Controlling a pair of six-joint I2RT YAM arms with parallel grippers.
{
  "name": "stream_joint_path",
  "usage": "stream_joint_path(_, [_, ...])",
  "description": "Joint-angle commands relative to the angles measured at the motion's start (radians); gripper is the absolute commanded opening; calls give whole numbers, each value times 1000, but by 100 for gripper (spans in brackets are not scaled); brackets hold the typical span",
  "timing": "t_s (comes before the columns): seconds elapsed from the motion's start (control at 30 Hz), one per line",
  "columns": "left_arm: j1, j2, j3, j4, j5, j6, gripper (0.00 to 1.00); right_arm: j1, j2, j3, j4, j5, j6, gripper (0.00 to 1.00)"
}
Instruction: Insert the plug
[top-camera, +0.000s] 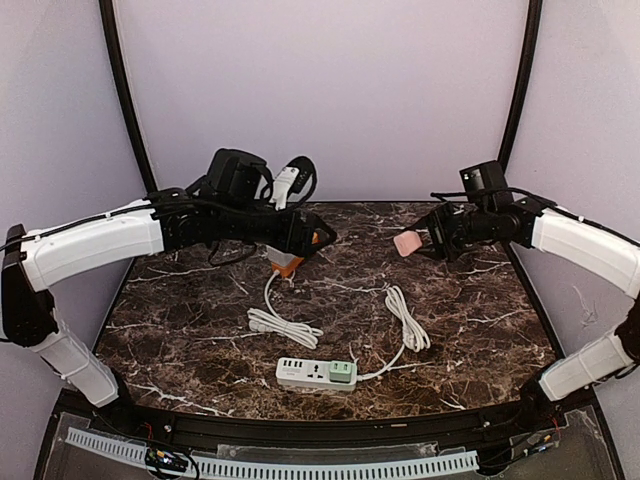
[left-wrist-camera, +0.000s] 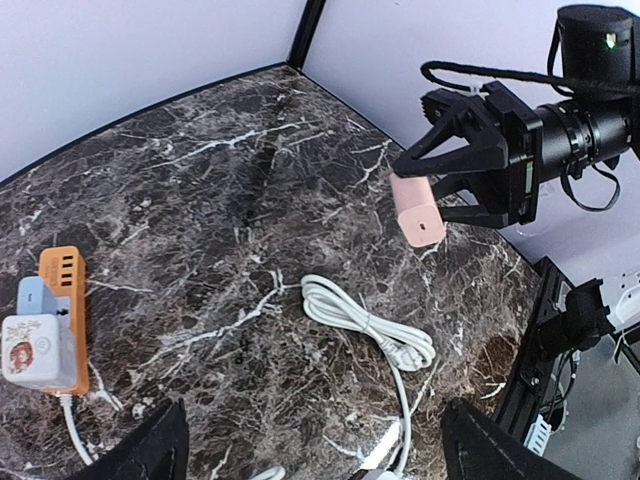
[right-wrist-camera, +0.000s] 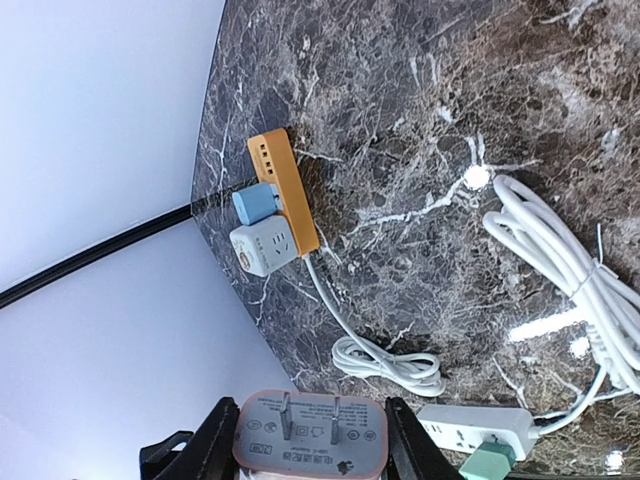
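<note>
Bearing two flat prongs (right-wrist-camera: 285, 407), rounded pink plug (right-wrist-camera: 310, 448).

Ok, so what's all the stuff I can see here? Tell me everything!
table: one, dark brown marble, under everything.
orange power strip: one, orange, towards the back of the table.
blue plug: one, light blue, plugged into the orange strip.
white cube adapter: one, white, on the orange strip beside the blue plug.
white power strip: one, white, near the front edge.
green adapter: one, green, on the white strip's cable end.
cable bundles: two, white, one left of middle, one right of middle.
pink plug: one, pink, held above the table.
left arm: white and black, jaws open.
right arm: white and black, jaws shut on the pink plug.
</note>
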Motion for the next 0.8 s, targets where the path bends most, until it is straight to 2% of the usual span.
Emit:
stream_joint_path(0.0, [-52,33,38,47,-14,5,87,47,-21,17,39,32,67,23])
stream_joint_path(0.27, [-114,88,69,100,-65,55,86,110,-30,18,39,55,125,23])
stream_joint_path(0.63, [-120,167,89,238,-80,-68,84,170,-96,-16,123,118,297,20])
stream_joint_path(0.77, [-120,202,115,318,-44,-90,83,177,-105,-10,138,130,340,19])
